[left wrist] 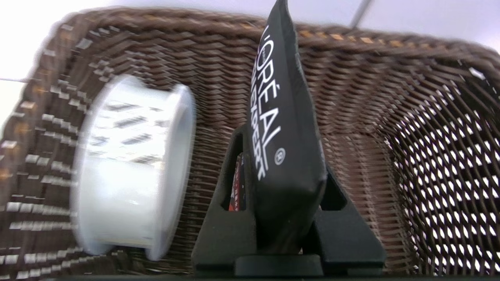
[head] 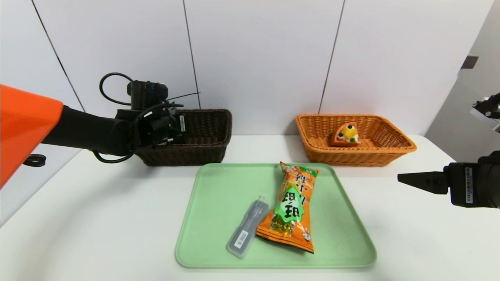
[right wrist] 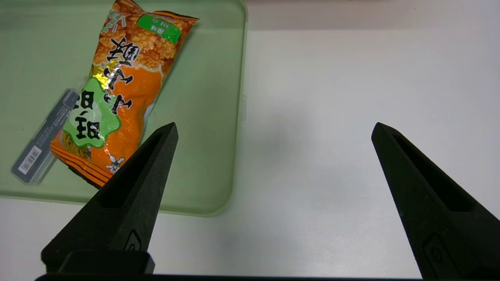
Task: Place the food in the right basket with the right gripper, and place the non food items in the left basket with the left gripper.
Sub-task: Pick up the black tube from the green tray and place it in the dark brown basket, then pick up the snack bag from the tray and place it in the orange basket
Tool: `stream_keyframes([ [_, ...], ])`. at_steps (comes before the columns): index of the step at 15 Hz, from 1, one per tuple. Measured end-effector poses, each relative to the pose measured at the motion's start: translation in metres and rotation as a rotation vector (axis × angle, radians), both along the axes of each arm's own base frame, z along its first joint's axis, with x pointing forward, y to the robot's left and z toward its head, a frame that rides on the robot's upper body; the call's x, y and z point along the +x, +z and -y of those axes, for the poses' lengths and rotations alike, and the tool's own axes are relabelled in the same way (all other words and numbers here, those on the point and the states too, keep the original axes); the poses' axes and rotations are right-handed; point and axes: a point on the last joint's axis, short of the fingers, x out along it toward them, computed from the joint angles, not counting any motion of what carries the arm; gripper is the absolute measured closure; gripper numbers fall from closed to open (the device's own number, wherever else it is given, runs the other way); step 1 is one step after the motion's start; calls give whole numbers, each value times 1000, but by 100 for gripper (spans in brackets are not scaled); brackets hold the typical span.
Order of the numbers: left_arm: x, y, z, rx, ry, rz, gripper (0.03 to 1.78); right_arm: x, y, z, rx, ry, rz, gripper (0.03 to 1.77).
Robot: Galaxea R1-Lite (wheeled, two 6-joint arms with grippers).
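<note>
One pale green rectangular tray (head: 211, 191) fronts dark brown (head: 187, 154) and orange-tan (head: 351, 158) woven baskets. The right gripper (right wrist: 274, 125), wide and empty, stands beside it, likely for the orange snack bag (head: 291, 207) there. The left gripper (left wrist: 285, 156) pinches a black tapered tube (left wrist: 287, 128) at the brown basket, presumably for release; a slim grey case (head: 248, 228) lies unsorted, a white roll (left wrist: 129, 168) and fruit-topped cake wedge (head: 347, 136) sorted.

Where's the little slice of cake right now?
In the head view, the cake slice sits inside the orange-tan basket, the one on the right, behind the green tray.
</note>
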Motion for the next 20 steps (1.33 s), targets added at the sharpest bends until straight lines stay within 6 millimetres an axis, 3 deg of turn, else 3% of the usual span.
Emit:
stream_keyframes([
  [3,3,-6,-1,5,4,-13,102,0,0,0,1,-2,1,9],
  [7,5,-9,-1,10,6,-19,65,0,1,1,1,-4,2,9],
  [9,2,4,-1,20,6,14,52,0,0,1,2,-4,-2,9],
  [11,-9,34,-3,19,14,79,43,0,-1,1,3,-2,-6,9],
  [13,-30,69,-2,20,-2,121,36,0,-2,1,5,2,-8,9],
  [16,-79,112,7,17,-88,107,28,3,2,0,-1,10,-4,9],
  [20,-158,124,17,-26,-212,-141,21,17,37,-12,27,38,27,9],
])
